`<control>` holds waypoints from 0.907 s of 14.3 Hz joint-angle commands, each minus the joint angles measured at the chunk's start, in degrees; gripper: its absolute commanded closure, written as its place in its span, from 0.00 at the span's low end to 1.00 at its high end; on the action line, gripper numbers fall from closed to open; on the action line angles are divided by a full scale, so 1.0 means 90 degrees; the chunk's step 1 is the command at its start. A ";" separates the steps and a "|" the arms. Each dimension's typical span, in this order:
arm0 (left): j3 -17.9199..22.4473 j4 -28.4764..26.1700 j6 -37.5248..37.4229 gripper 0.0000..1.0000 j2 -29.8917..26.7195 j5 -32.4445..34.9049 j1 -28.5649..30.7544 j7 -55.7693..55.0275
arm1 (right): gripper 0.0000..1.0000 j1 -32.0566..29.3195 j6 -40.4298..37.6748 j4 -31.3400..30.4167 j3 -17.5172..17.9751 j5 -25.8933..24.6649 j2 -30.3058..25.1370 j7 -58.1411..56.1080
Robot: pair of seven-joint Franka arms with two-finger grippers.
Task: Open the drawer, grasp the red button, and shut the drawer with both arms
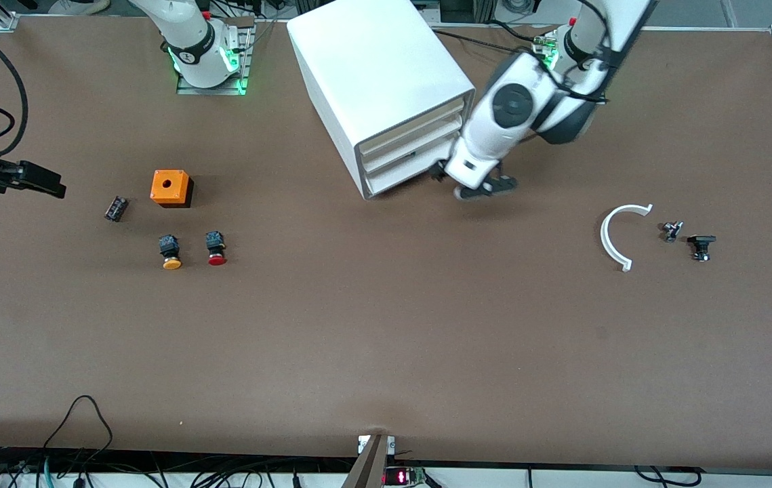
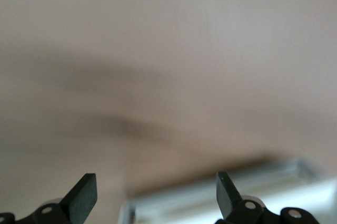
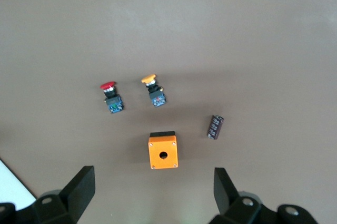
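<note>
Here's the white drawer cabinet (image 1: 386, 88), angled near the robots' edge of the desk at about mid-length, its three drawer fronts (image 1: 413, 152) facing the front camera and a little toward the left arm's end. All three look pushed in, or very nearly so. Right in front of those drawers sits the left gripper (image 1: 474, 181), above the level of the bottom drawer, the left arm (image 1: 514, 108) bending down to it from its base at the robots' edge. In the left wrist view the two black fingers (image 2: 84, 195) stand spread wide with nothing between them, a pale blurred surface filling the picture.

Over toward the right arm's end, the button (image 1: 215, 248) with the red cap lies on its side on the brown desk (image 1: 386, 352), cap pointing toward the front camera. Just beside it, closer to the right arm's end, lies the yellow-capped button (image 1: 170, 252), the same way round. The orange cube (image 1: 171, 188) with the hole on top sits closer to the robots' edge than both, and a small dark component (image 1: 116, 208) lies beside the cube toward the desk's end.

The right gripper (image 1: 36, 179) hangs up high at the right arm's end of the desk. Its wrist view looks straight down on the button (image 3: 110, 96), fingers (image 3: 79, 187) parted wide, gripping nothing.

At the left arm's end, a white curved piece (image 1: 615, 234) and two small dark parts (image 1: 687, 238) lie together.
</note>
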 commanded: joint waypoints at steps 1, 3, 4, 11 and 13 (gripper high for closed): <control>0.0812 0.0322 -0.0227 0.00 -0.0497 0.0095 0.0165 0.0832 | 0.00 -0.0010 0.0507 -0.1256 -0.0019 0.0042 -0.1041 -0.0140; 0.1203 0.0468 -0.0821 0.00 -0.0985 0.0086 0.0204 0.1430 | 0.00 -0.0001 0.0899 -0.1980 0.0000 0.0013 -0.1608 -0.0140; 0.1418 0.0566 -0.1259 0.00 -0.1249 0.0095 0.0214 0.1471 | 0.00 -0.0001 0.0851 -0.1983 0.0000 0.0013 -0.1610 -0.0140; 0.2406 0.2576 -0.4180 0.00 -0.1544 0.0817 0.0379 0.2346 | 0.00 -0.0001 0.0939 -0.1895 0.0000 -0.0026 -0.1503 -0.0160; 0.2416 0.2734 -0.4437 0.00 -0.1525 0.0818 0.0711 0.2982 | 0.00 -0.0001 0.1017 -0.1875 -0.0010 -0.0036 -0.1503 -0.0150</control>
